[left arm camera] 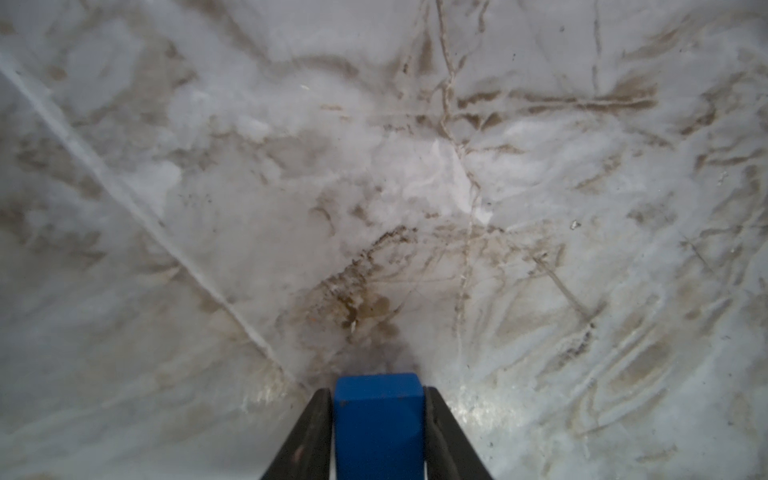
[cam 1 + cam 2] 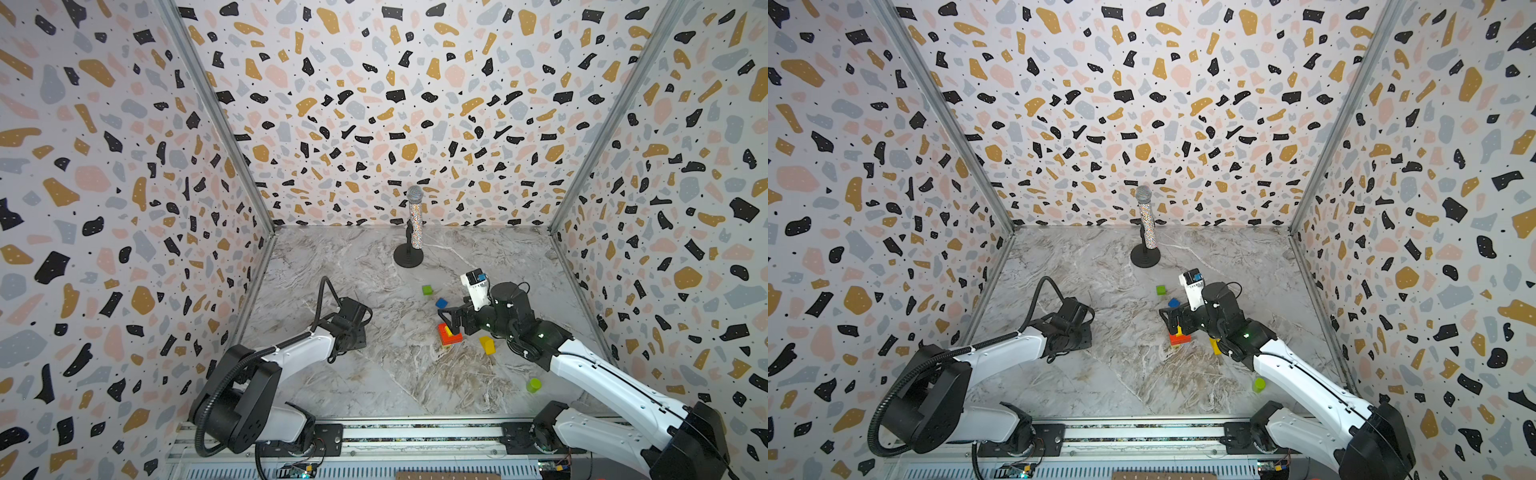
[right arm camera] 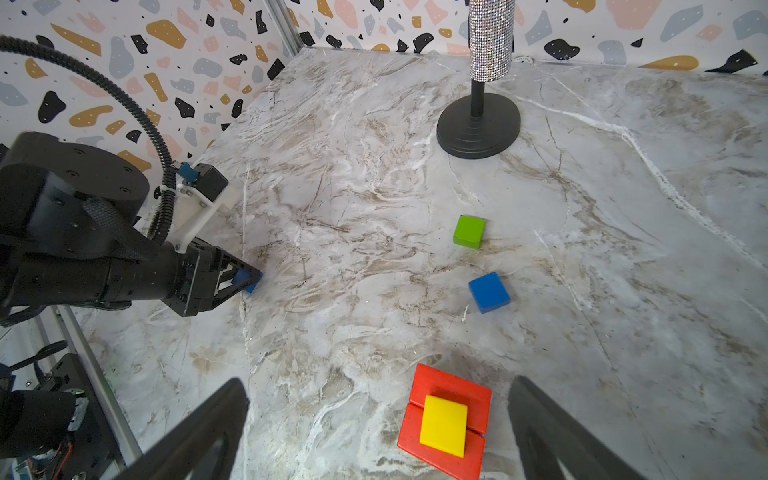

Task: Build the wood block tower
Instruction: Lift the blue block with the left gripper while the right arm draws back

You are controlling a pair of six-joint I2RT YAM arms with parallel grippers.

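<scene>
- Left gripper [image 1: 378,394] — tips hidden in both top views — sits low at the table, clamping a dark blue block [image 1: 378,428].
- Right gripper [image 3: 378,384] hovers spread wide over the tower [image 3: 444,419], its fingers cut off.

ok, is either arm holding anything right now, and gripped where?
The left gripper holds a blue block, jaws pressed on two opposite side faces. The right gripper is open at the tower, holding nothing.
</scene>
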